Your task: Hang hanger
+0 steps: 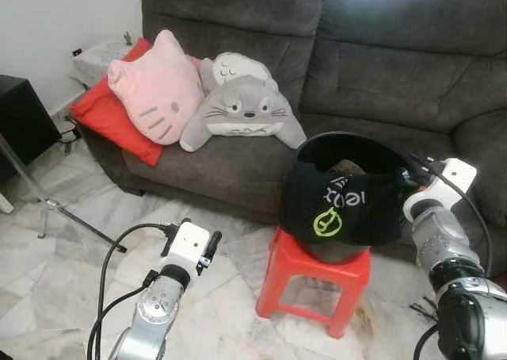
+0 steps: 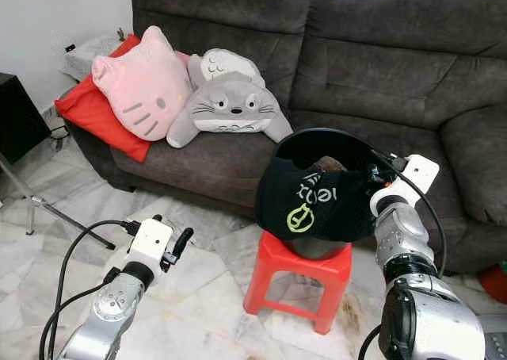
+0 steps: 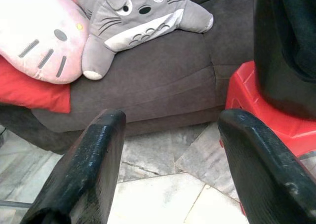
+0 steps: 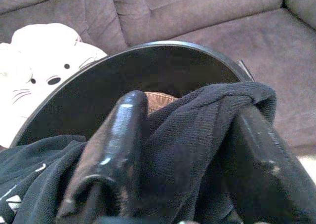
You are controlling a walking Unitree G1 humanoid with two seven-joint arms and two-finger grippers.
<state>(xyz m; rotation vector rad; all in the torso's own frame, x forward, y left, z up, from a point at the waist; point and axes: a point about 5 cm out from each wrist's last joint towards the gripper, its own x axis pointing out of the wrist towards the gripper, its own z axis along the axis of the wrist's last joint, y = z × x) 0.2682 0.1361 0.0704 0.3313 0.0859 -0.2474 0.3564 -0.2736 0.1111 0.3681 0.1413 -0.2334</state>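
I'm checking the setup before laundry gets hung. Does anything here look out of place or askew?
The black garment spills over the rim of the black bucket, which perches on a small red stool. The right gripper has a fold of it between its fingers. The left gripper is open above the floor.

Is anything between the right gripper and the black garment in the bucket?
Nothing visible: the right gripper already has the black garment bunched between its fingers at the rim of the black bucket on the red stool.

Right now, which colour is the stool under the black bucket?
Red stool; clearest in the left eye view.
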